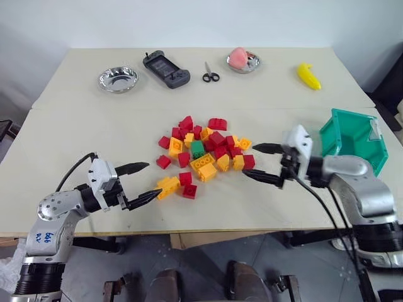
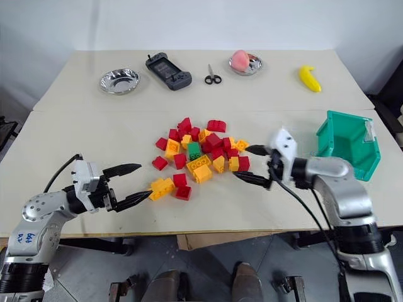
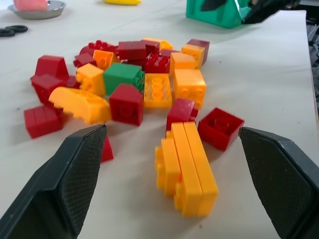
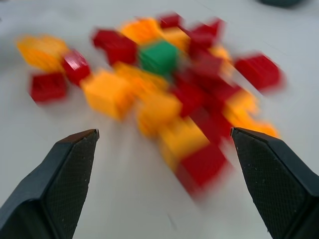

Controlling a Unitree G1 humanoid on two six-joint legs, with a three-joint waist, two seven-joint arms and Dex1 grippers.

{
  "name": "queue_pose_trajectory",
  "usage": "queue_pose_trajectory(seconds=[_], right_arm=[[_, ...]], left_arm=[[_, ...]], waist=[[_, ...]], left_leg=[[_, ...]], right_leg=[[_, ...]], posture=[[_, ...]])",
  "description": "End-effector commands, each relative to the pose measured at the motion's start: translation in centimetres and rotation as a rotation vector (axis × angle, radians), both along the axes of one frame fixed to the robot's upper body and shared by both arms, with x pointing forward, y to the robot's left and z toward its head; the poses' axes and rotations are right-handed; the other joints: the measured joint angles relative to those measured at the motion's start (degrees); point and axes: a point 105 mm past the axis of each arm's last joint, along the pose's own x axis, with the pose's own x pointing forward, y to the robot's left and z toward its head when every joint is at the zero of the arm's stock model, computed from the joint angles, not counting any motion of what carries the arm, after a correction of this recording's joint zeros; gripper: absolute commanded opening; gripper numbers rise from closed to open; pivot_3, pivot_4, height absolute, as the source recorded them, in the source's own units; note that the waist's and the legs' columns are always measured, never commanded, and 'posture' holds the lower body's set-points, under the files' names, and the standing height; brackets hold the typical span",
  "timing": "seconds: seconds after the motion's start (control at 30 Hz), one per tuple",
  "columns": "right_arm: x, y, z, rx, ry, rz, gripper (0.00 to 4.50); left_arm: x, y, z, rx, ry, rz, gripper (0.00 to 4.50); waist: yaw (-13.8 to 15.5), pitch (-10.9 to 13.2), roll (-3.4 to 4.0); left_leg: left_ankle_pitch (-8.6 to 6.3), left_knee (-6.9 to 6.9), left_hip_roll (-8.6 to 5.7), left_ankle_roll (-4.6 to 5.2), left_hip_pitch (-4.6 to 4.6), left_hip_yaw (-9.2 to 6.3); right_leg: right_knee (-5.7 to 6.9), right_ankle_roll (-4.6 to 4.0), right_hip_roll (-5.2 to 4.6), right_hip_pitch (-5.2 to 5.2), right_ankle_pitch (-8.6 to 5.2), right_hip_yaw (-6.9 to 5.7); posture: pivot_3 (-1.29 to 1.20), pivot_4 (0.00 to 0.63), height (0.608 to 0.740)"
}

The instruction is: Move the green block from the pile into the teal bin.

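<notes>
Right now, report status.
Both tools open, empty: left tool, right tool. Green block in pile, red and yellow bricks crowding it. Teal bin empty.

I see a pale beige table (image 1: 94,113) with a seam across it, set against a plain white wall (image 1: 189,22); grey floor (image 1: 208,251) below its near edge.

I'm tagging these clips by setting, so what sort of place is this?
Probably an indoor robot test or lab room: a plain pale table against a bare wall, laid with sorting props such as the pile of toy bricks, the teal bin and a steel bowl.
</notes>
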Motion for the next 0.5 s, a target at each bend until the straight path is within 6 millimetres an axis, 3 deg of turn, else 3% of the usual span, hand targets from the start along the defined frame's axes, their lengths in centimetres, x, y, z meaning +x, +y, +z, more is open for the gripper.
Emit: queue_pose_trajectory(seconds=[0.03, 0.23, 0.33, 0.5], right_arm=[[2.0, 4.7, 0.7, 0.037, -0.065, -0.066, 4.47], [3.9, 8.0, -2.1, -0.085, -0.011, -0.193, 4.47], [4.3, 9.7, -2.1, -0.085, 0.011, -0.227, 4.47], [5.4, 10.2, -2.8, -0.113, 0.023, -0.293, 4.47]], left_arm=[[-0.3, -0.1, 0.5, -0.010, -0.027, 0.012, 4.50], [-0.7, -0.3, 0.6, 0.008, -0.049, 0.000, 4.50], [-0.8, -0.6, 0.4, -0.007, -0.045, 0.002, 4.50], [-0.7, -1.0, 0.4, -0.022, -0.053, 0.009, 4.50]], waist=[[-0.1, 0.0, 0.00], [0.2, 0.0, 0.00], [-0.1, 0.0, 0.00], [-0.3, 0.0, 0.01]], left_leg=[[0.00, 0.02, 0.00, 0.00, 0.00, 0.00], [-0.04, 0.02, -0.06, 0.03, -0.11, -0.02], [-0.05, 0.02, -0.05, 0.03, -0.13, -0.02], [-0.04, 0.00, -0.02, 0.01, -0.12, -0.02]], right_leg=[[0.02, 0.00, 0.00, 0.00, 0.00, 0.00], [0.06, 0.00, -0.05, -0.10, 0.00, -0.04], [0.05, 0.00, -0.04, -0.12, 0.00, -0.06], [0.07, -0.01, -0.02, -0.14, 0.00, -0.07]], posture=[[0.00, 0.150, 0.740], [0.00, 0.150, 0.740], [0.00, 0.150, 0.740], [0.00, 0.150, 0.740]])
